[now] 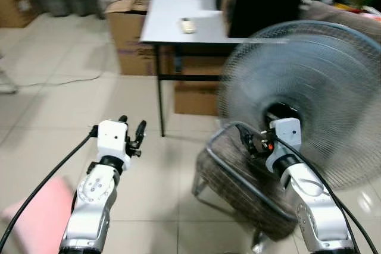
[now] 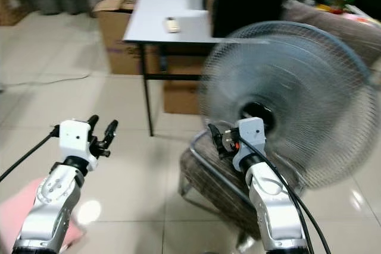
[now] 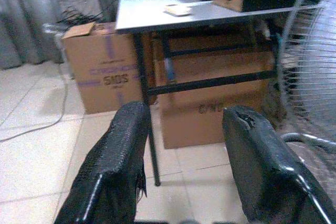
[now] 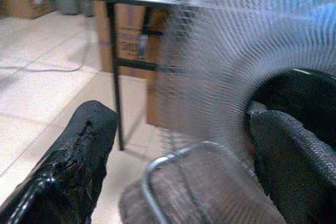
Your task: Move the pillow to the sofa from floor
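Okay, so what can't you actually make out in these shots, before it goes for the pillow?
- Pink pillow: cut off by the bottom-left edge of the head views, partly behind the left arm; its full shape is unknown.
- Sofa: mostly hidden behind the fan, blurred.
- Small object on the table: too small and blurred to identify.
- Chair: its legs hide behind the right arm.
- Left gripper and right gripper: open, empty.

Your left arm reaches forward from 7 o'clock, wrist level, left gripper pointing toward 12, fingers spread apart, nothing between them. Your right arm comes in from 5 o'clock, angled toward 11, right gripper raised, fingers parted wide, holding nothing. Both silver forearms extended, black cables trailing back from each wrist.
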You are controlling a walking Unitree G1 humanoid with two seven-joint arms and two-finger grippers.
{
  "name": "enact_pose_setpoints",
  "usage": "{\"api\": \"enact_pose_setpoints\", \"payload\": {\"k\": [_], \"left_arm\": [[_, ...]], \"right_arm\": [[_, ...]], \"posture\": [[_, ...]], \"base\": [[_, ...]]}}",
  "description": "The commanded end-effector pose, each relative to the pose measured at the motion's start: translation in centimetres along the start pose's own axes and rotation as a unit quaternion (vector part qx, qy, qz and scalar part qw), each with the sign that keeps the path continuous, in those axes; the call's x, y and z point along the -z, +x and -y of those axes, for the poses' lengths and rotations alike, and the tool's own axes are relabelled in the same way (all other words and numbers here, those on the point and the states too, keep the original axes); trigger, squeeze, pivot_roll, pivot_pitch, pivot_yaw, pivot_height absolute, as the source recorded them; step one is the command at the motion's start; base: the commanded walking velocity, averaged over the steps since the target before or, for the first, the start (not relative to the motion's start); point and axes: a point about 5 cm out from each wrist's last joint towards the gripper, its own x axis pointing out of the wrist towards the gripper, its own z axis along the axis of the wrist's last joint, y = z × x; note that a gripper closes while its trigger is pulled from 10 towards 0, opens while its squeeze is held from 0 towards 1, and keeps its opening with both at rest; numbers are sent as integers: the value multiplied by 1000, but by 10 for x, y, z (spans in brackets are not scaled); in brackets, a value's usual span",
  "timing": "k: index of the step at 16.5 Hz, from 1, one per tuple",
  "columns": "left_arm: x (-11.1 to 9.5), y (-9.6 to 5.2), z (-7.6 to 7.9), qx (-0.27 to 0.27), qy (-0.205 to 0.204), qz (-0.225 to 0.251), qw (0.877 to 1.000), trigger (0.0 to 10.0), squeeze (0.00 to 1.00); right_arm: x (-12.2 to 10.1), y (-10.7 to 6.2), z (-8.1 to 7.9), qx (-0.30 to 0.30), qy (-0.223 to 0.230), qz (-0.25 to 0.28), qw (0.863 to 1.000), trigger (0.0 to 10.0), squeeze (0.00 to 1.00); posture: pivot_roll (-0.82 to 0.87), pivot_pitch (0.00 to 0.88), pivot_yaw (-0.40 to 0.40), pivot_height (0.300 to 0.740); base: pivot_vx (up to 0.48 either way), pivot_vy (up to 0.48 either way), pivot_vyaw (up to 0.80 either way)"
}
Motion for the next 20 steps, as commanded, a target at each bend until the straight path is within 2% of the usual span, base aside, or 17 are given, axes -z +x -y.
{"api": "enact_pose_setpoints", "payload": {"k": [1, 6, 12, 15, 17, 20], "left_arm": [[0, 2, 1, 1, 8, -2, 1000, 10000, 0], [-1, 1, 1, 3, 13, -1, 1000, 10000, 0], [-4, 0, -12, -5, 25, 1, 1000, 10000, 0], [-7, 3, -14, 1, 31, 4, 1000, 10000, 0], [-8, 6, -15, 8, 36, 3, 999, 10000, 0], [-9, 9, -14, 14, 38, 4, 999, 10000, 0]], "right_arm": [[-5, -2, 3, 3, -5, 12, 1000, 10000, 0], [-2, -5, 4, 15, 2, 5, 1000, 10000, 0], [3, -8, -3, 12, 9, -3, 1000, 10000, 0], [15, -16, 4, 44, 16, -20, 999, 10000, 0], [17, -25, 4, 56, 23, -17, 998, 10000, 0], [18, -28, 4, 65, 27, -18, 997, 10000, 0]], "posture": [[-90, 0, 0, 740], [-85, 0, 0, 740], [-77, 0, 8, 740], [-89, 0, 26, 740], [-101, 0, 42, 740], [-110, 0, 57, 740]], "base": [[0, 0, -800], [0, 0, -800], [0, 0, -800], [0, 99, -140], [0, 306, 0], [0, 306, -202]]}}
